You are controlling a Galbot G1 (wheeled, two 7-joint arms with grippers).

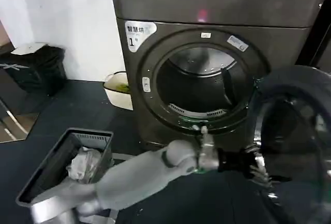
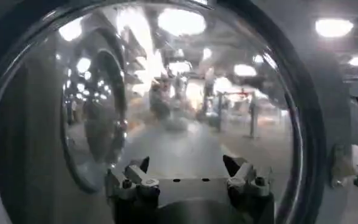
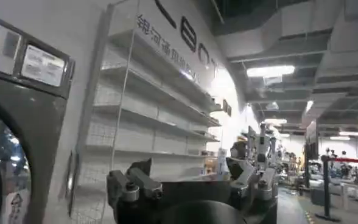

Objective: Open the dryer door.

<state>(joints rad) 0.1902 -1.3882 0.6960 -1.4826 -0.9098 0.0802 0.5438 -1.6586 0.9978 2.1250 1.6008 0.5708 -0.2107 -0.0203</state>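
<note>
The dryer door point(image 1: 297, 146) is standing swung open to the right of the dryer point(image 1: 217, 53), exposing the drum, as the left end effector point(image 1: 258, 168) is reaching across to the door's near edge, its fingers point(image 2: 133, 176) spread wide before the glass and gripping nothing. The right end effector point(image 3: 191, 179) is hanging wide open and empty, facing wall shelves point(image 3: 154, 115) beside a neighbouring machine point(image 3: 14, 122). A grey basket point(image 1: 67, 162) of laundry is sitting on the floor at the left.

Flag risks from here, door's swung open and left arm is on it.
1. The left claw sits at the edge of the open dryer door; pushing on could overswing the door against its hinge.
2. A sideways pull-out may drag the door back toward the dryer.
3. The left forearm crosses low beside the laundry basket; retracting could clip it.
</note>
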